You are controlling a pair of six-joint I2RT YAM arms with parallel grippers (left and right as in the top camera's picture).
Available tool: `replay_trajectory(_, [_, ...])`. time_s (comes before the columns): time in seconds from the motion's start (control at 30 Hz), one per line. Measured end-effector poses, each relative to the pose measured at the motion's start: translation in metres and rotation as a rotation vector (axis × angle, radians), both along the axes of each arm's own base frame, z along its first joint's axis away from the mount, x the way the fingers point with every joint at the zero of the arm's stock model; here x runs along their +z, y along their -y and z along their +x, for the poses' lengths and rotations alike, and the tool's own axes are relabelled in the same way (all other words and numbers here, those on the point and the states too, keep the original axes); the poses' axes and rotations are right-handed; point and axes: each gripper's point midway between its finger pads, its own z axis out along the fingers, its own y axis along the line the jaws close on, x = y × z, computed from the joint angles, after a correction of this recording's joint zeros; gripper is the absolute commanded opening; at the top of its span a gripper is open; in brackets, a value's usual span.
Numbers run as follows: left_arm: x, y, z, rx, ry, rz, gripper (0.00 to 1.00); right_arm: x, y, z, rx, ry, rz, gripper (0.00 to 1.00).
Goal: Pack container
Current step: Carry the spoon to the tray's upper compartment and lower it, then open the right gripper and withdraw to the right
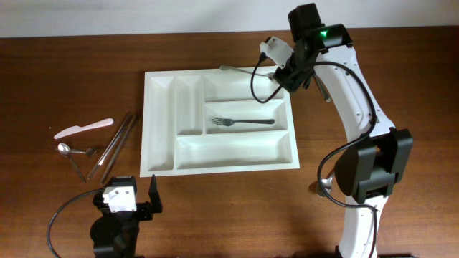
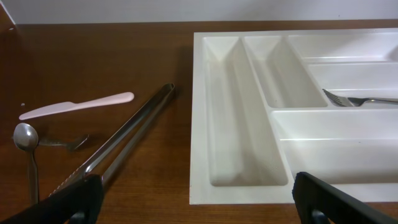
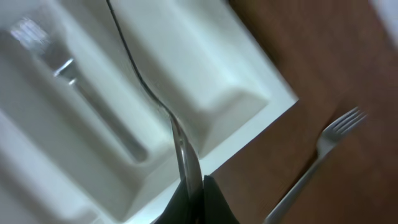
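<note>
The tray point(image 1: 159, 122) lies mid-tabletop with one fork point(image 1: 240, 121) in its middle long compartment. At its far right corner the right tool point(image 1: 289, 77) clamps a thin utensil point(image 3: 180, 137), its head blurred. A second fork point(image 3: 323, 143) lies right of the tray. To the left lie one pair of tongs point(image 1: 118, 140), one pink knife point(image 1: 84, 128) and two spoons point(image 2: 25, 135). The left tool point(image 2: 198, 186) gapes wide at the near edge.

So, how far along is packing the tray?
Done: one silver metal fork lies in the white plastic cutlery tray. In hand: the right tool grips a thin silver utensil at the tray's far edge. Remaining: pink plastic knife, metal tongs, two silver spoons outside it.
</note>
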Motion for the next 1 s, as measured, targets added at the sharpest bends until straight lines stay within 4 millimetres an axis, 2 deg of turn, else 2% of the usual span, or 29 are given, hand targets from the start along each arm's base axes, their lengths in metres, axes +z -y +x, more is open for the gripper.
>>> replay_trajectory(0.13, [0.0, 0.0, 0.0, 0.0, 0.0, 0.0, 0.99, -0.007, -0.008, 0.015, 0.056, 0.049, 0.016, 0.04])
replay_trajectory(0.23, [0.0, 0.0, 0.0, 0.0, 0.0, 0.0, 0.99, -0.024, -0.015, 0.023, 0.092, 0.045, 0.034, 0.04])
replay_trajectory(0.43, [0.0, 0.0, 0.0, 0.0, 0.0, 0.0, 0.99, -0.067, -0.022, 0.024, 0.12, -0.03, 0.05, 0.04])
replay_trajectory(0.57, [0.0, 0.0, 0.0, 0.0, 0.0, 0.0, 0.99, -0.077, -0.024, 0.027, 0.109, -0.038, 0.065, 0.04])
replay_trajectory(0.6, [0.0, 0.0, 0.0, 0.0, 0.0, 0.0, 0.99, -0.078, -0.025, 0.028, 0.106, -0.037, 0.07, 0.13])
replay_trajectory(0.67, [0.0, 0.0, 0.0, 0.0, 0.0, 0.0, 0.99, -0.078, -0.026, 0.03, 0.103, -0.032, 0.074, 0.42])
replay_trajectory(0.77, [0.0, 0.0, 0.0, 0.0, 0.0, 0.0, 0.99, -0.076, -0.027, 0.032, 0.094, -0.024, 0.086, 0.56])
replay_trajectory(0.87, [0.0, 0.0, 0.0, 0.0, 0.0, 0.0, 0.99, -0.075, -0.028, 0.033, 0.077, -0.025, 0.095, 0.64])
replay_trajectory(0.93, [0.0, 0.0, 0.0, 0.0, 0.0, 0.0, 0.99, -0.075, -0.028, 0.035, 0.06, -0.025, 0.105, 0.77])
replay_trajectory(1.0, [0.0, 0.0, 0.0, 0.0, 0.0, 0.0, 0.99, -0.074, -0.029, 0.036, 0.042, -0.026, 0.113, 0.81])
